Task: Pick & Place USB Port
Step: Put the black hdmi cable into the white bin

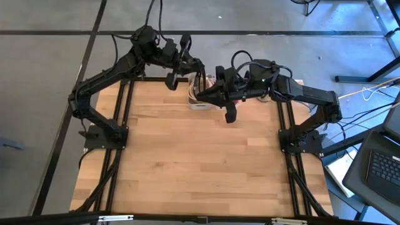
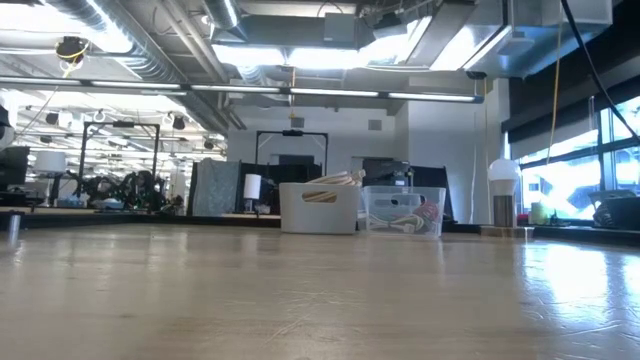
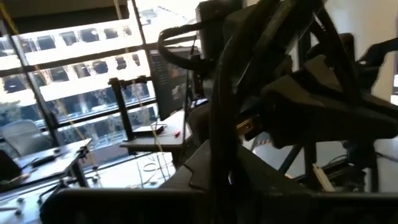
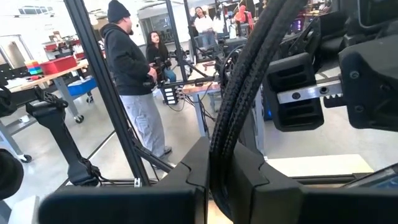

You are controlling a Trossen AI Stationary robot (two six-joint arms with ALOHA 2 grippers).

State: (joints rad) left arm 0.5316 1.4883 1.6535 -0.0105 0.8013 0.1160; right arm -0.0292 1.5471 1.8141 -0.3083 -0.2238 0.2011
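high: both arms over white bin (image 1: 199, 99) at worktop (image 1: 200, 162) far edge | low: worktop bare, bins behind | wrists: left end effector (image 3: 225, 168) and right end effector (image 4: 225, 171) each clamp a black cable (image 4: 245, 81); I see no USB port placed, looks mid-task

— What carries everything here?
— A pale wooden table (image 1: 200, 156), planks running side to side; dark rails run along its left and right edges.
— And what lies on it?
— A white bin (image 2: 319, 208) and a clear container (image 2: 403, 212) just beside it, both at the far edge.
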